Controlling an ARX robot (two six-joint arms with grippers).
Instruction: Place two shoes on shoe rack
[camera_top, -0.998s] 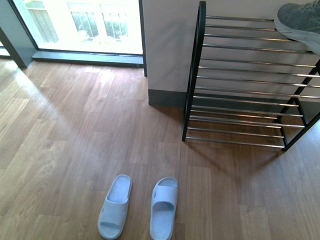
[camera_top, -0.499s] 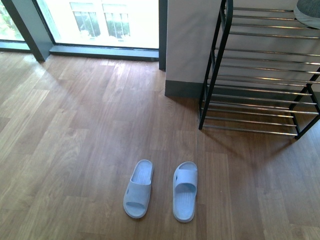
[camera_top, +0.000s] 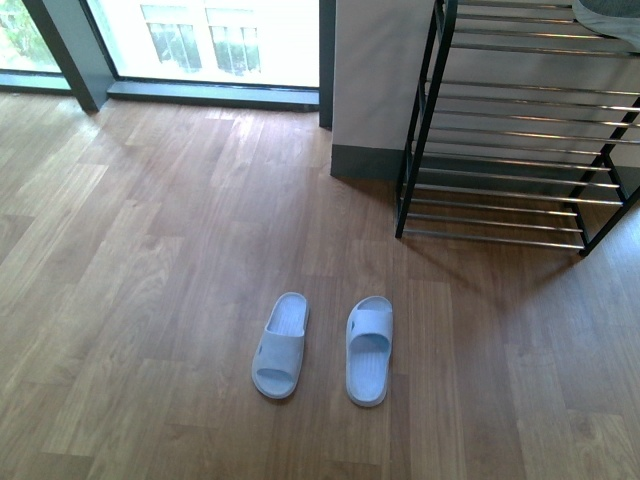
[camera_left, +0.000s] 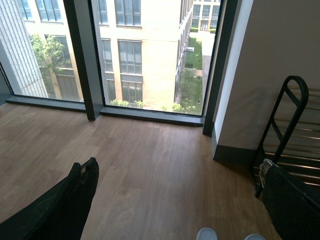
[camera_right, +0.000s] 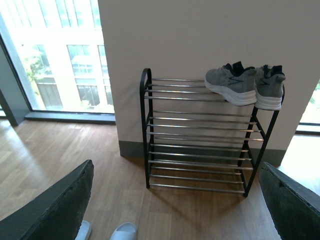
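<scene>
1. Grippers do not show in the front view. The pale blue slides (camera_top: 369, 350) lie side by side on the wooden floor (camera_top: 150, 250), toes pointing in opposite directions and well apart from the shoe rack (camera_top: 419, 130). Compared with half a second ago, they sit higher in the picture, and less of the grey sneaker (camera_top: 610, 18) shows on the top shelf.
2. Left wrist view: the left gripper (camera_left: 175, 170) is released, with its fingers wide apart and nothing between them. Only the slides' far ends show.
3. Right wrist view: the right gripper (camera_right: 176, 170) is also released and empty. Two grey sneakers (camera_right: 232, 82) stand at the right end of the rack's top shelf.
</scene>
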